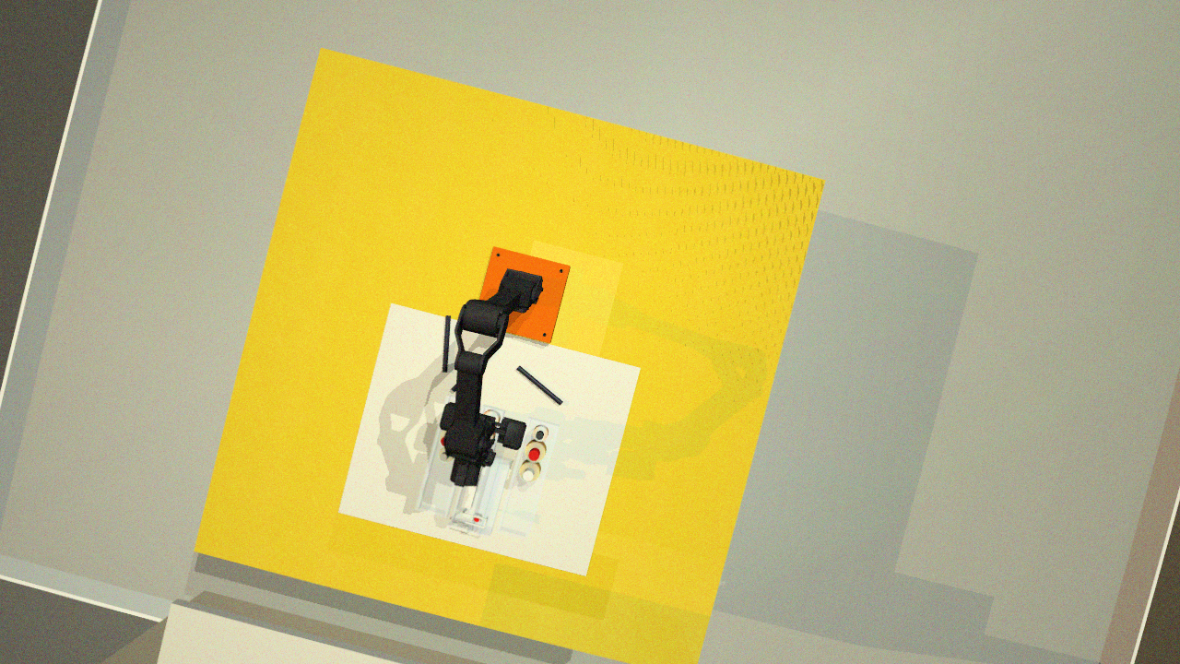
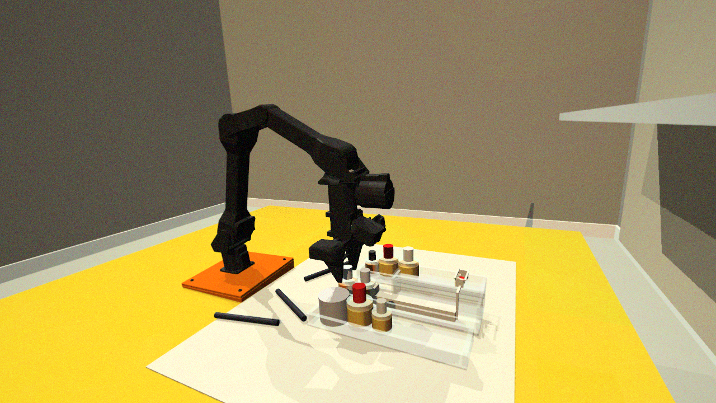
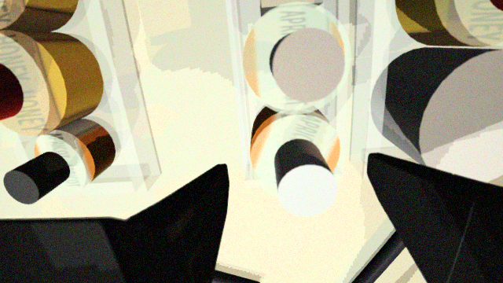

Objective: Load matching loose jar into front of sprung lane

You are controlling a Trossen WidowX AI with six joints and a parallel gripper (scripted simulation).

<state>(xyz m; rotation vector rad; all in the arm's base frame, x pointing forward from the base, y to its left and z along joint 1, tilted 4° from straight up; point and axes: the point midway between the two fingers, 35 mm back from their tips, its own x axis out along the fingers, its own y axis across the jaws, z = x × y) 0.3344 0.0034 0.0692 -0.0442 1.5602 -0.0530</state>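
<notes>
Fingers spread open, straddling without touching the front apricot jar (image 3: 296, 157) in the lane (image 3: 240, 98).
</notes>
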